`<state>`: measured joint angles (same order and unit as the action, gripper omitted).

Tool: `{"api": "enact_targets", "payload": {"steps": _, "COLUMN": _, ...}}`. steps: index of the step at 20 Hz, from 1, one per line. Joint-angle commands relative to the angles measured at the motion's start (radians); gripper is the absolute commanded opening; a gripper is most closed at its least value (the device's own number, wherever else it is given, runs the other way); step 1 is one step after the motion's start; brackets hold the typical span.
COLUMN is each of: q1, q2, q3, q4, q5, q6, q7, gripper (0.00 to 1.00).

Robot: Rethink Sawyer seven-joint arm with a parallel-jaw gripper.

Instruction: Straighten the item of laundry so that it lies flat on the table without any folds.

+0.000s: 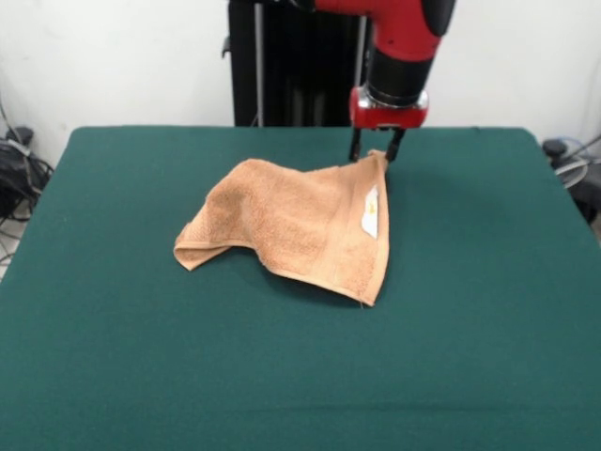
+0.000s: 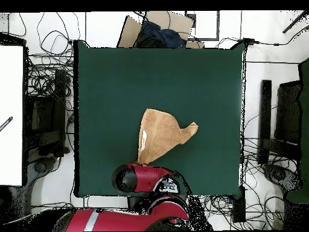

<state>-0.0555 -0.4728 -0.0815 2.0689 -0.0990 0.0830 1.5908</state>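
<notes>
Orange-tan terry towel (image 1: 300, 225), white label (image 1: 371, 211) showing, draped in a folded peak near the middle of the dark green cloth-topped bench (image 1: 470, 357). The red-and-black arm's gripper (image 1: 377, 153) pinches its raised far corner, probably so the folds can be drawn flat.

You have tangled black cables (image 2: 45, 78) on the white floor (image 2: 102, 27) and a brown cardboard box (image 2: 158, 23) holding dark blue cloth (image 2: 158, 35).

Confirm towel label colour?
White, on the orange-tan towel; the label shows best in the front view.
</notes>
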Motion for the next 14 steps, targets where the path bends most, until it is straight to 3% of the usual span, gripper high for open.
{"api": "enact_targets", "payload": {"steps": 1, "q1": -0.008, "q2": 0.048, "q3": 0.032, "q4": -0.046, "q5": 0.006, "q6": -0.085, "q7": 0.185, "gripper": 1.0}}
{"api": "enact_targets", "payload": {"steps": 14, "q1": 0.004, "q2": 0.066, "q3": 0.031, "q4": -0.052, "q5": 0.014, "q6": -0.106, "q7": 0.188, "gripper": 1.0}}
